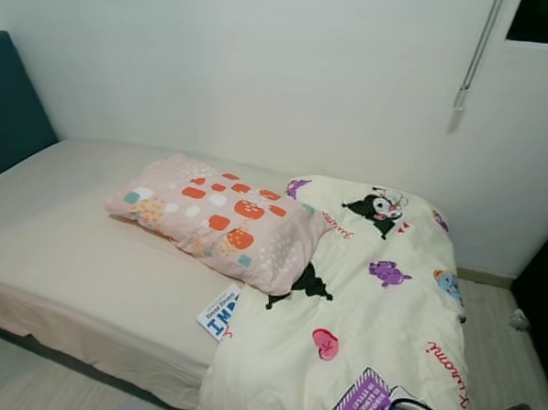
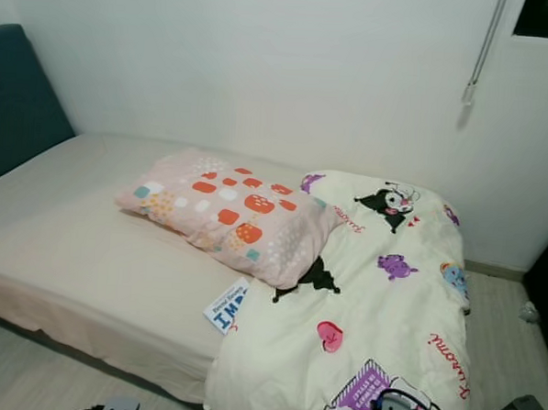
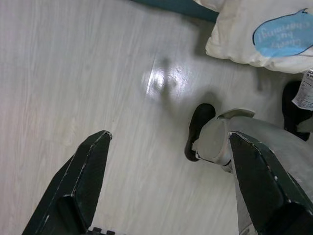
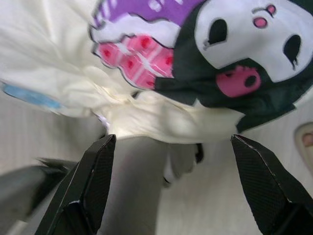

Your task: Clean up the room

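Note:
A pink pillow (image 1: 220, 219) with orange and white squares lies across the middle of the bed (image 1: 60, 249), which has a beige sheet. A cream duvet (image 1: 379, 302) with cartoon prints is bunched over the bed's right end and hangs over the near edge. A blue and white leaflet (image 1: 219, 313) pokes out from under the duvet's edge. My left gripper (image 3: 171, 181) hangs open over the pale floor, nothing between its fingers. My right gripper (image 4: 171, 181) is open, low by the duvet's hanging edge (image 4: 195, 63), holding nothing.
A teal headboard (image 1: 11, 109) stands at the bed's left end and a white wall (image 1: 263, 67) runs behind. A cord (image 1: 475, 59) hangs at the upper right. Pale wood floor (image 1: 496, 345) lies right of the bed, with dark furniture (image 1: 541, 283) at the edge.

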`<state>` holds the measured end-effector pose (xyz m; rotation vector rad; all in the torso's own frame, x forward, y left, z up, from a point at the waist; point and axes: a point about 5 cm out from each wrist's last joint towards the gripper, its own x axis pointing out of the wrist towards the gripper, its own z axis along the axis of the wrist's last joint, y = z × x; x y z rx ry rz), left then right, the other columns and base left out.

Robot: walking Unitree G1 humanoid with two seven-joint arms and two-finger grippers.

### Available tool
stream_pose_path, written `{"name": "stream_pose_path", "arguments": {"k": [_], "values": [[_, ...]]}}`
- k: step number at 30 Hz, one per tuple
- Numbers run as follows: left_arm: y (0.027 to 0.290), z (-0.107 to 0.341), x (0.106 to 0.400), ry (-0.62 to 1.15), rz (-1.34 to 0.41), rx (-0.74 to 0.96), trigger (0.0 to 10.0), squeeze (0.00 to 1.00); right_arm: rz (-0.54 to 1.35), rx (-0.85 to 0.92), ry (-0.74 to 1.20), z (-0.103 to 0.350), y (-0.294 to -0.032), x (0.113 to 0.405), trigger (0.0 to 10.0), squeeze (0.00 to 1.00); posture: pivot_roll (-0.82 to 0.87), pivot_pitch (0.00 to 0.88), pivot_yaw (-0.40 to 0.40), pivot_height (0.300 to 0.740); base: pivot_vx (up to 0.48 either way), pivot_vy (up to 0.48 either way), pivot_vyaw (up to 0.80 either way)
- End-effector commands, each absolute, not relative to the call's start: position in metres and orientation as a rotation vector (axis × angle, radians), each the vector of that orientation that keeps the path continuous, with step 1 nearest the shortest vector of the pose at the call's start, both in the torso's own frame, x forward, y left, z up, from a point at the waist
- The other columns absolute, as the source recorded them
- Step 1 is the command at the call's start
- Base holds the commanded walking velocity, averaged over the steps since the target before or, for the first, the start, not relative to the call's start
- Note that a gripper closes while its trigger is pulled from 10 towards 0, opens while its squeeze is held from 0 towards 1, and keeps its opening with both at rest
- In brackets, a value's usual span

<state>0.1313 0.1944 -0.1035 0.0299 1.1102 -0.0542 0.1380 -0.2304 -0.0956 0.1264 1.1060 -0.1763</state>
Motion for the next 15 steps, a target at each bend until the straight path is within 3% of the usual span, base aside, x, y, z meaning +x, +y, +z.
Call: {"name": "stream_pose_path", "arguments": {"k": [1, 15], "values": [[0.1941, -0.1045, 0.1288, 1.122, -0.058, 0.049, 10.0, 0.0, -0.172, 0.126, 1.129, -0.0985, -0.2261, 0.1327, 10.0, 0.0, -0.08, 0.0, -0.003, 0.74, 0.0, 0.0, 0.78], [0.1919, -0.1046, 0.1297, 1.12, -0.056, 0.043, 10.0, 0.0, -0.173, 0.112, 1.138, -0.0993, -0.229, 0.1282, 10.0, 0.0, -0.09, 0.0, -0.003, 0.74, 0.0, 0.0, 0.78]]}}
